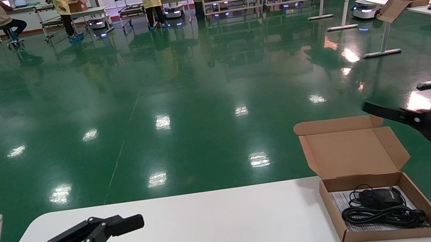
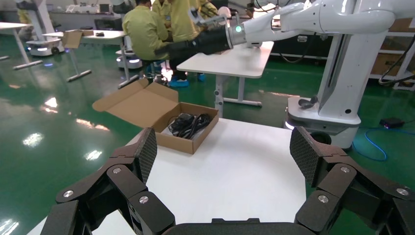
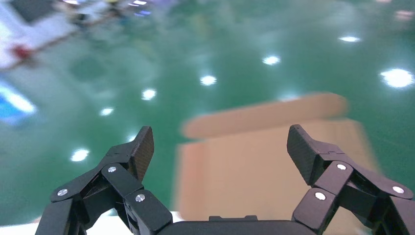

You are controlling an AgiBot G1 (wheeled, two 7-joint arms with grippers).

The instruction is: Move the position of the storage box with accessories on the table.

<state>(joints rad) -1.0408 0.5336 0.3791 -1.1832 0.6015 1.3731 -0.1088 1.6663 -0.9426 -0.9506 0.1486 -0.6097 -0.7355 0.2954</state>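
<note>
The brown cardboard storage box (image 1: 380, 233) stands at the far right corner of the white table (image 1: 213, 229), its lid (image 1: 348, 149) open and leaning back. Inside lie the accessories: a black power adapter with coiled cable (image 1: 380, 205) on a white printed sheet (image 1: 339, 200). My right gripper (image 1: 381, 112) hovers above and right of the lid, open and holding nothing; the right wrist view shows it (image 3: 220, 142) with the lid (image 3: 264, 161) beyond. My left gripper (image 1: 129, 223) hovers high at the table's left, open (image 2: 222, 147), well apart from the box (image 2: 183, 141).
Green floor lies just past the table's far edge and right side. Other white desks (image 1: 425, 6) with a cardboard box (image 1: 398, 6) stand off to the right. The left wrist view shows a white robot base (image 2: 337, 98) and another desk (image 2: 240, 58) behind the box.
</note>
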